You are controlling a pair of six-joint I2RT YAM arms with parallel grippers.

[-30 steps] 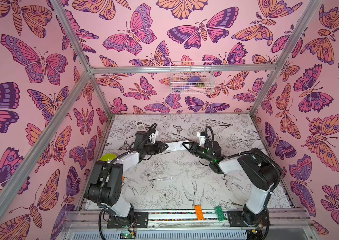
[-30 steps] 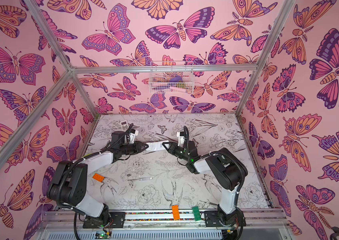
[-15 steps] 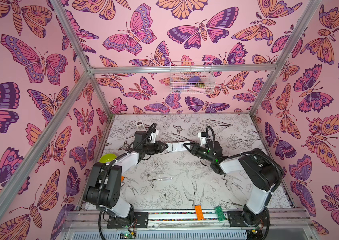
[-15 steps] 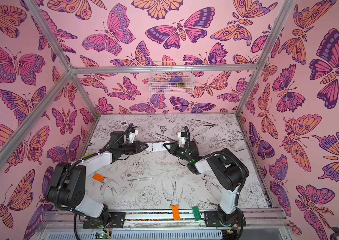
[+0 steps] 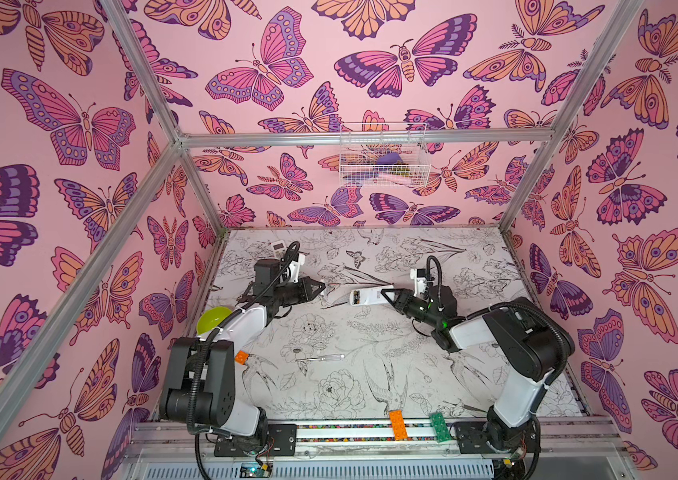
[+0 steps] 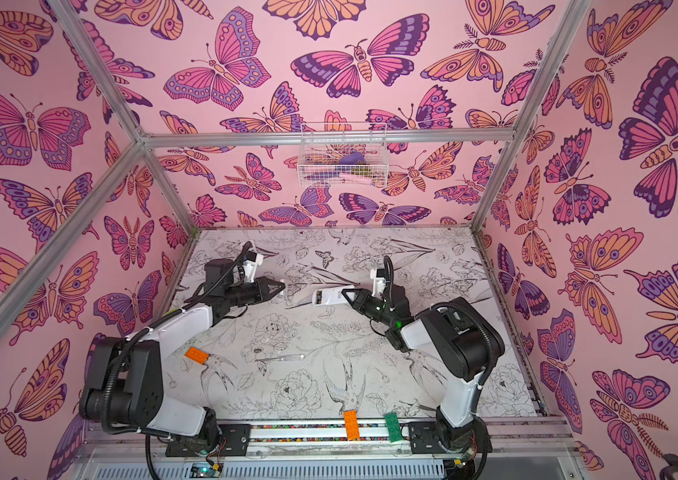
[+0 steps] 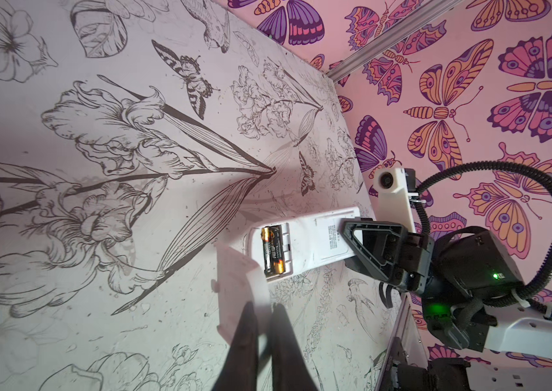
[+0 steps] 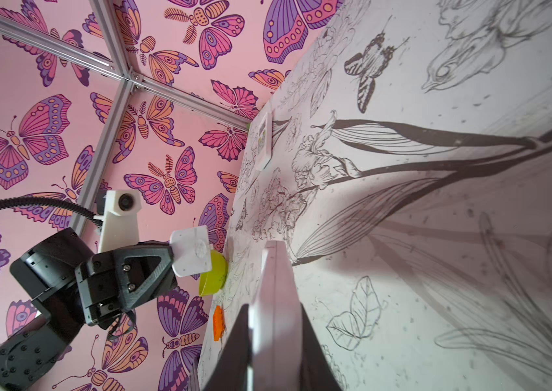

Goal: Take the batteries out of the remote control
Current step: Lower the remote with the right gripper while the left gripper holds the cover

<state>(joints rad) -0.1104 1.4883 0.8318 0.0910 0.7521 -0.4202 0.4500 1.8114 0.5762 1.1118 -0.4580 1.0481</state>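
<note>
Both pincers are full: right pincer (image 7: 345, 237) clamping the white plastic remote control (image 7: 315, 242) mid-frame, black-and-gold cylindrical batteries (image 7: 273, 250) seated in its open bay, left pincer (image 7: 263, 306) edge-pinching the thin white cover (image 7: 237, 281), which may slip.

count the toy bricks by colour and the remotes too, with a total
orange bricks: 2
green bricks: 1
remotes: 2
total: 5
</note>
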